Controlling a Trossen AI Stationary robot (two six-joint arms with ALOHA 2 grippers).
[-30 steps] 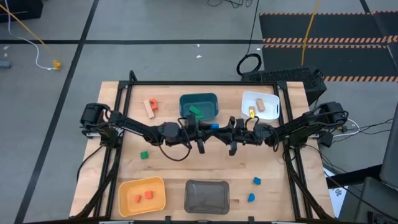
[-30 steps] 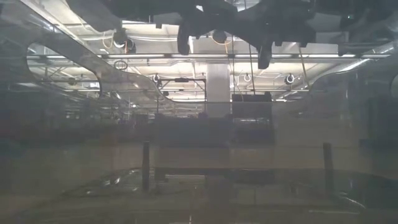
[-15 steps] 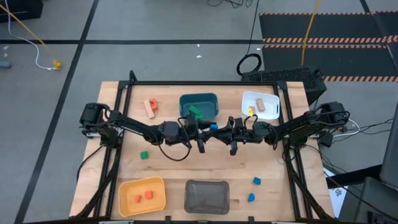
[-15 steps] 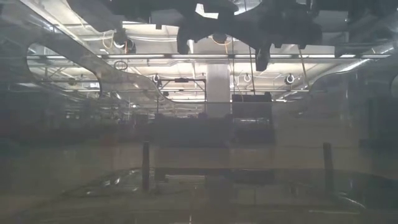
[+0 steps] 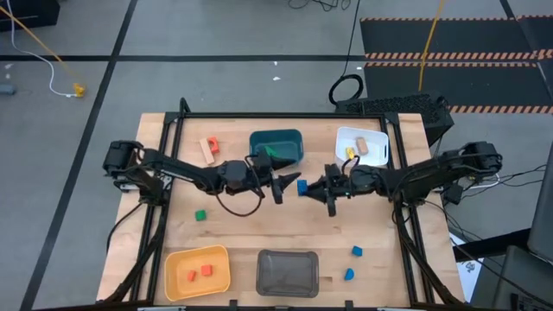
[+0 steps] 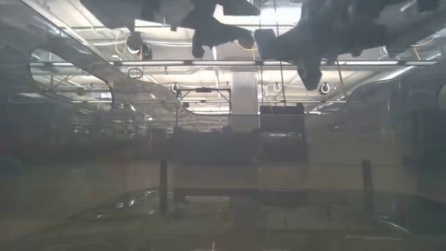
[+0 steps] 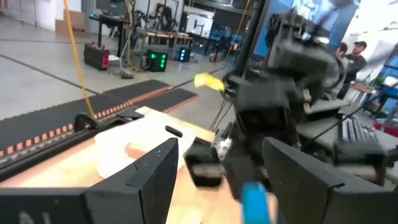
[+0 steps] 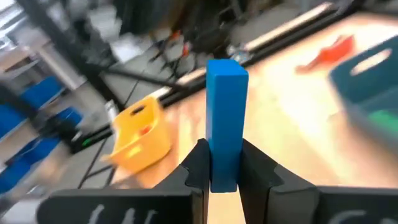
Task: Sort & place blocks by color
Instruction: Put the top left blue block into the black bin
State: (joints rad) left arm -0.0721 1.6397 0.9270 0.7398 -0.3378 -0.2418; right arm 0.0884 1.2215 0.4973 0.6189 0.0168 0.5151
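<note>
At the centre of the high view, the right gripper (image 5: 314,187) pinches a blue block (image 8: 225,142) above the table (image 5: 238,233) — facing it, the left gripper (image 5: 283,183) stands spread, fingertips partly blurred.

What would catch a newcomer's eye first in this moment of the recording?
The right gripper is shut on a tall blue block, held up mid-table between the two arms. The left gripper, open, faces it from close by in front of the teal bin. Around them sit a yellow bin with red blocks and a white bin.
</note>
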